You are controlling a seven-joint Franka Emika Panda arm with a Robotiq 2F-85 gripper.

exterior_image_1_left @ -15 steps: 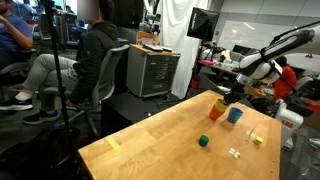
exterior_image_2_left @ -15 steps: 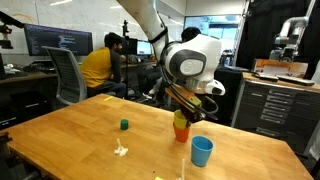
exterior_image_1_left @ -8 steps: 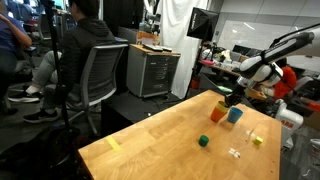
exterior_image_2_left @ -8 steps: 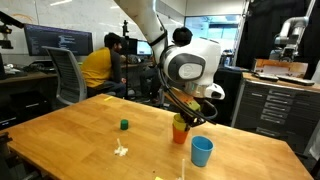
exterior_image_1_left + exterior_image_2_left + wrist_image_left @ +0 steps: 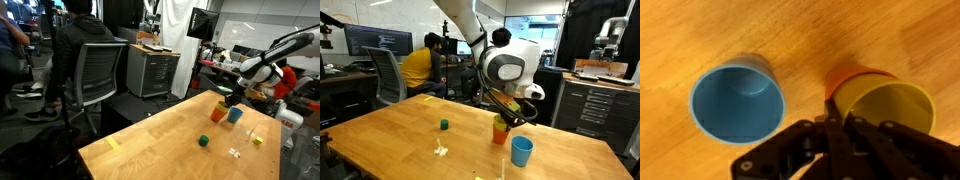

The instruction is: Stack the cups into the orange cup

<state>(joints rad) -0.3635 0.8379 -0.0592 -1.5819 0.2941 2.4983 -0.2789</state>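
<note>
In the wrist view the yellow cup (image 5: pixel 890 105) sits inside the orange cup (image 5: pixel 855 78), with only an orange band showing around it. My gripper (image 5: pixel 837 108) is shut on the yellow cup's near rim. The blue cup (image 5: pixel 737 100) stands upright and empty beside them, apart from both. In both exterior views the gripper (image 5: pixel 506 118) (image 5: pixel 225 100) hangs right over the orange cup (image 5: pixel 500 130) (image 5: pixel 217 114), with the blue cup (image 5: pixel 522 151) (image 5: pixel 234 115) next to it.
A small dark green block (image 5: pixel 444 125) (image 5: pixel 203 141) and a small pale scrap (image 5: pixel 440 150) lie on the wooden table (image 5: pixel 400 135). A tiny yellow piece (image 5: pixel 257 141) lies near the table's edge. People sit in office chairs beyond the table.
The gripper and yellow cup have sunk slightly into the orange cup. The blue cup has not moved. A person in the background has shifted.
</note>
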